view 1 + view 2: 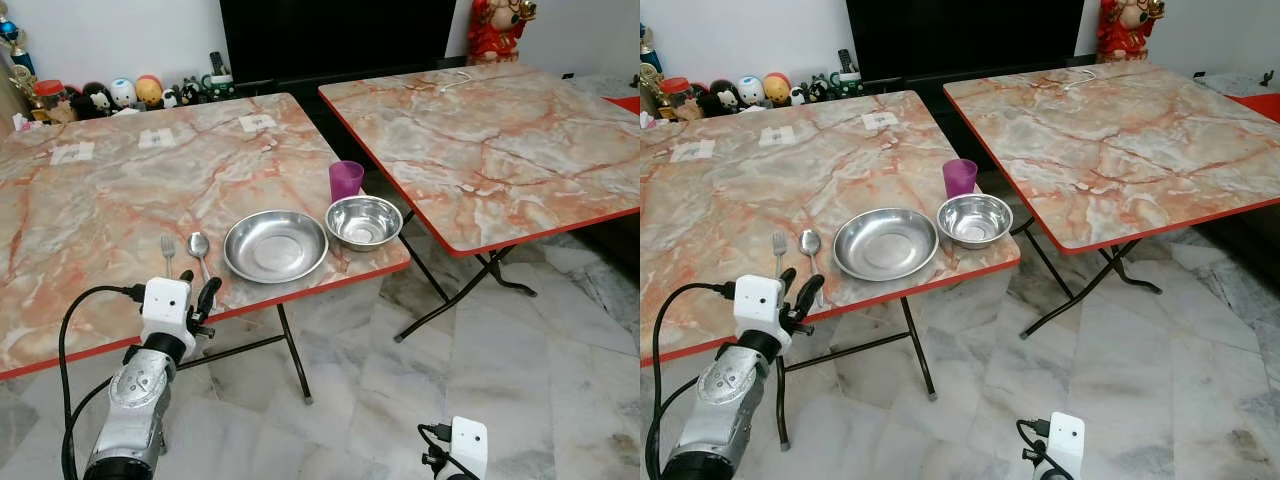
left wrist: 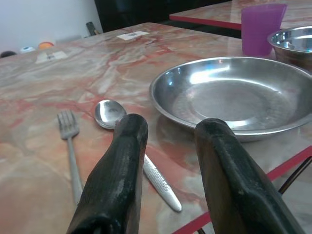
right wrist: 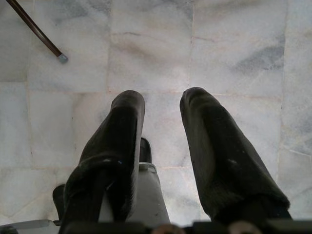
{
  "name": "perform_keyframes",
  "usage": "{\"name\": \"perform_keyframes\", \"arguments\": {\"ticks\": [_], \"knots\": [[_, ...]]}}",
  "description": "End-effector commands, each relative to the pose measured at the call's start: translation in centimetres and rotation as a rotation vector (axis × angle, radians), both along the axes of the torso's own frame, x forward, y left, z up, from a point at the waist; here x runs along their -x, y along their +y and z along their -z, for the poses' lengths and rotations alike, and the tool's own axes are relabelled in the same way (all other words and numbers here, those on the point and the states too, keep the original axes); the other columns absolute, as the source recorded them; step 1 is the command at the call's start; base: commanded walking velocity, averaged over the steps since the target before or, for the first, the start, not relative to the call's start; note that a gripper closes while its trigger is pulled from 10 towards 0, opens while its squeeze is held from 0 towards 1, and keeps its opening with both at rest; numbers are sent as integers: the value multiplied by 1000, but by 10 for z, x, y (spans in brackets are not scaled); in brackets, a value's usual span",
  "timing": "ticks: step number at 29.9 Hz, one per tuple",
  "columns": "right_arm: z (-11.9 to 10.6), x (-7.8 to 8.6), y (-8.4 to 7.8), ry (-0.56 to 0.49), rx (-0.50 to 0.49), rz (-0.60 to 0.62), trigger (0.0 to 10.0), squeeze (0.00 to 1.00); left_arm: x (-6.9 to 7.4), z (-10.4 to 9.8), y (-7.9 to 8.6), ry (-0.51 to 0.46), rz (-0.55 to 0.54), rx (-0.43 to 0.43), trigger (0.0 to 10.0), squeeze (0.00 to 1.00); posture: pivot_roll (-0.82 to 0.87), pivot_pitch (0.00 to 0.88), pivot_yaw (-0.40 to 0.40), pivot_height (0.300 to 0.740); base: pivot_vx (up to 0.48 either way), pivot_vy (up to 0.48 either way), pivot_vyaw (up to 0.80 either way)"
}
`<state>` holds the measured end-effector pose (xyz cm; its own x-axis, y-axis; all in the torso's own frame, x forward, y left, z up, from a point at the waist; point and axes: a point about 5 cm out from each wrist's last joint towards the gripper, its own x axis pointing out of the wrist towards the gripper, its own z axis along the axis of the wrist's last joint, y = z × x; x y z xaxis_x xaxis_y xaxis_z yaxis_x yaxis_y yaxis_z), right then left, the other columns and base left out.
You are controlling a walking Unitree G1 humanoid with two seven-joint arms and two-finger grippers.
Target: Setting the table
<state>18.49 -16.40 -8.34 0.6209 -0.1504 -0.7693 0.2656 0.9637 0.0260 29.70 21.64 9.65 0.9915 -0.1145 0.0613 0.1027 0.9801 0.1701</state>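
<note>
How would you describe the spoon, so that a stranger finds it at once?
Look at the left marble table, near its front red edge. Left of the big steel plate lie two pieces of cutlery. The spoon is the one nearer the plate, with a round bowl, not prongs like the fork.

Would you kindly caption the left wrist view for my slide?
Left gripper, fingers open, hovers above spoon between fork and steel plate.

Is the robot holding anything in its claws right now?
No. The left gripper is open above the spoon; the right gripper hangs open over the floor.
</note>
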Motion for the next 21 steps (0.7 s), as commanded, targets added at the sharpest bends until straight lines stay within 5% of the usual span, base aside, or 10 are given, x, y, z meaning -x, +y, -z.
{"name": "perform_keyframes", "arguments": {"ticks": [1,14,21], "knots": [[-1,-2,0,0,0,1,10000,0,-2,-4,-5,-13,15,2,10000,0,-42,0,-10,740,0,0,0],[-1,-3,-1,2,2,-23,10000,0,-2,-5,-7,-14,19,13,10000,0,-44,0,-15,740,0,0,0],[-2,-4,0,2,-3,-26,10000,0,-4,-7,-8,-16,24,16,10000,0,-44,0,-10,740,254,0,0]]}}
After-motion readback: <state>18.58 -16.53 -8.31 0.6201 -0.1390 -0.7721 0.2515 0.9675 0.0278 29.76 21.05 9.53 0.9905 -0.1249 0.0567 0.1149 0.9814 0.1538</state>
